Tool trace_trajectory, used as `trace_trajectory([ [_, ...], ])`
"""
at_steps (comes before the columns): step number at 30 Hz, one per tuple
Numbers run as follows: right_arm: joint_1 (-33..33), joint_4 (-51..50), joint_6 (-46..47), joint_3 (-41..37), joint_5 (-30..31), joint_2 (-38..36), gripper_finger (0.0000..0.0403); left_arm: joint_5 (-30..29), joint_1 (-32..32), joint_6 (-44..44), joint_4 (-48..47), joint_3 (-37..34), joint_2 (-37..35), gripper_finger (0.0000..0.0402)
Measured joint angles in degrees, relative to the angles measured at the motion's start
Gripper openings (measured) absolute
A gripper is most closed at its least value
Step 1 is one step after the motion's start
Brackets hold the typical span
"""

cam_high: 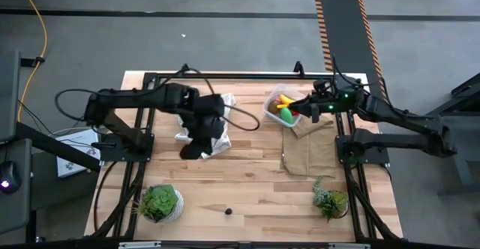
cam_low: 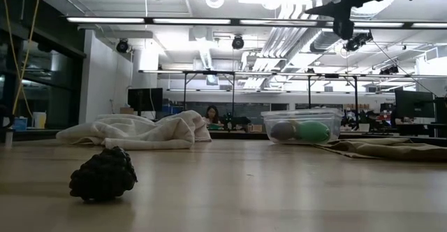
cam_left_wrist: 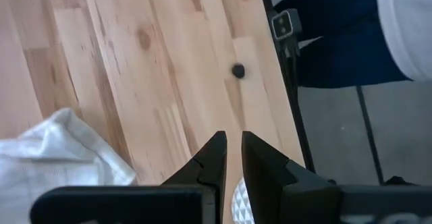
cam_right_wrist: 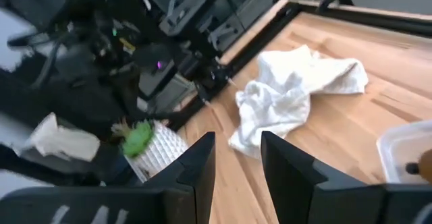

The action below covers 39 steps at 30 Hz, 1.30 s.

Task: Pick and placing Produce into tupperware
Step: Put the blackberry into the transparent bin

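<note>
Closest to the low camera, a small dark bumpy berry (cam_low: 103, 175) lies alone on the pale wooden table (cam_high: 247, 181), well apart from the clear square plastic tupperware (cam_high: 279, 106), which already holds a yellow banana (cam_high: 285, 99), a green oval fruit (cam_low: 313, 131) and a brown kiwi-like ball (cam_low: 283, 131). Over the crumpled white cloth (cam_high: 217, 129) hangs the left gripper (cam_left_wrist: 229, 158), its fingers nearly together and holding nothing. Beside the tupperware's rim, above the flat brown cloth (cam_high: 309, 148), the right gripper (cam_right_wrist: 237, 158) has its fingers a little apart and empty.
</note>
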Motion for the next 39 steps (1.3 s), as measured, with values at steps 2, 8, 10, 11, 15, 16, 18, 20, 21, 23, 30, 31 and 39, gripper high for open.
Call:
trace_trajectory([
  [2,2.3,2.0,1.6,0.0,2.8,0.0,0.011,-1.2,-1.7,-1.0,-0.5,-0.8,-2.0,0.0037],
  [8,8.4,3.6,4.3,0.0,10.1,0.0,0.011,-5.5,-6.9,-9.9,6.5,-14.6,-14.2,0.0037],
  [10,10.3,3.6,4.5,0.0,13.1,0.0,0.011,-8.9,-9.0,-15.0,10.4,-20.3,-18.7,0.0037],
  [11,11.3,3.6,4.5,0.0,14.7,0.0,0.011,-11.2,-10.2,-18.0,12.2,-22.7,-20.7,0.0037],
  [15,14.0,4.0,5.1,0.0,19.6,0.0,0.011,-21.3,-16.0,-27.8,19.5,-29.9,-25.7,0.0037],
  [16,14.5,4.0,5.1,0.0,20.3,0.0,0.011,-23.6,-17.5,-29.0,21.1,-31.0,-26.2,0.0037],
  [18,15.2,4.0,5.4,0.0,21.3,0.0,0.011,-27.6,-20.6,-29.8,24.0,-32.8,-26.3,0.0037],
  [20,15.6,4.0,5.8,0.0,21.9,0.0,0.011,-31.0,-23.0,-29.6,26.7,-34.7,-25.6,0.0037],
  [21,15.7,4.0,6.0,0.0,21.9,0.0,0.011,-32.2,-23.9,-29.0,27.8,-35.4,-25.0,0.0038],
  [23,16.0,4.0,6.0,0.0,22.0,0.0,0.011,-33.1,-24.9,-27.1,30.1,-37.0,-23.4,0.0038],
  [30,17.1,3.4,5.0,0.0,22.0,0.2,0.011,-31.3,-25.0,-24.2,40.1,-39.2,-16.9,0.0038],
  [31,17.3,3.2,4.7,0.0,22.0,0.3,0.011,-30.7,-25.0,-23.3,41.7,-39.1,-16.0,0.004],
  [39,19.9,2.7,2.6,0.0,21.9,1.3,0.011,-28.7,-25.0,-21.2,55.2,-39.1,-9.0,0.0111],
])
